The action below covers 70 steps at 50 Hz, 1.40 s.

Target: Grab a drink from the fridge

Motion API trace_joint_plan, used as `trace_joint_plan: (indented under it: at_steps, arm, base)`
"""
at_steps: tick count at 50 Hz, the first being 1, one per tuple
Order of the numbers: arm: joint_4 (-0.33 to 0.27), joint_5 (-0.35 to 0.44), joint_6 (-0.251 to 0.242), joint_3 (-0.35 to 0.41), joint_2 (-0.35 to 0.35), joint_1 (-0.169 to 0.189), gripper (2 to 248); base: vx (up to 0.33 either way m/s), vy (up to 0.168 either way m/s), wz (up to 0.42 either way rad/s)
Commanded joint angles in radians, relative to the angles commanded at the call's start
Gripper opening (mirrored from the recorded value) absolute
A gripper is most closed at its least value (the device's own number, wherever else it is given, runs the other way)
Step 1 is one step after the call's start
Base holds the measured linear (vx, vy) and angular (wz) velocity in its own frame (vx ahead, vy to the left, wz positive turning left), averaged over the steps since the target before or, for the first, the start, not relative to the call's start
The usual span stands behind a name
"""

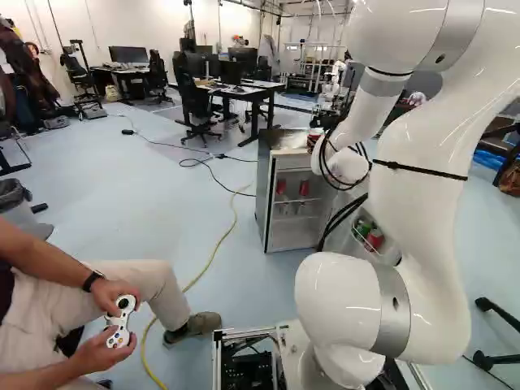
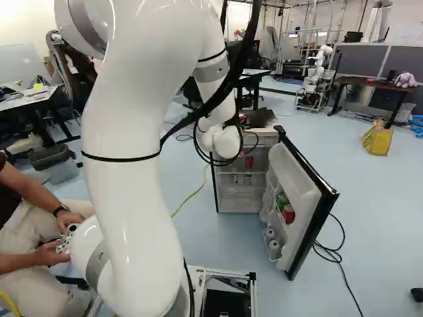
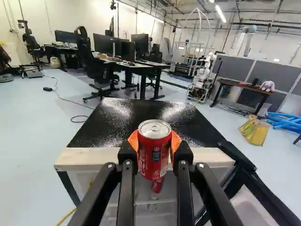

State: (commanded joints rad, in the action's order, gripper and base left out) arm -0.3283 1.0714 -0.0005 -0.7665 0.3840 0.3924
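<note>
The red can sits upright between the orange pads of the hand, gripped from both sides, by the front edge of the fridge, its door open. Likely full, it should feel fairly heavy, smooth, perhaps slippery; mid-body suits best, as its thin wall could dent.

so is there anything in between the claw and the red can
No, nothing visible is in between: the claw has an orange pad against each side of the red can. The black fridge top is beyond the can, not between it and the pads.
</note>
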Motion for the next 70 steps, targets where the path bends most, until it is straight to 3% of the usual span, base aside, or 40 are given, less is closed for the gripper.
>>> trace_joint_plan:
  at_steps: [49,70]
  arm:
    - [0.0,0.0,0.0,-0.18,0.14,-0.032,87]
    - [0.0,0.0,0.0,-0.21,0.167,-0.036,87]
  base:
    - [0.0,0.0,0.0]
    - [0.0,0.0,0.0]
